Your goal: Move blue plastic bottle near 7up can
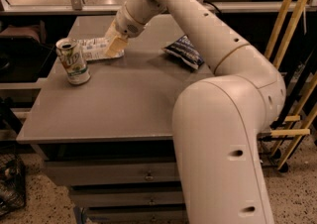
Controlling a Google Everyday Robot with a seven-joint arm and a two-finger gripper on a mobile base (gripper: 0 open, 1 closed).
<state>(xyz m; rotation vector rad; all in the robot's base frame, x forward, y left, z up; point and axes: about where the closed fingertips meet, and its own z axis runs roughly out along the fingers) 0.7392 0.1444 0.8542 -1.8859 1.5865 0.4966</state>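
I see my cream two-finger gripper (pixel 115 44) upper left of frame, at a lying clear blue-labelled plastic bottle (pixel 94 48), white-and-green aluminium can (pixel 73 62) upright nearby, lower left.

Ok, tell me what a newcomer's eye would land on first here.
The big cream arm fills the right foreground and arches over the grey table. Its pincer is down at the blue plastic bottle, which lies on its side at the table's back left, just behind the upright 7up can. A dark blue chip bag lies farther right.
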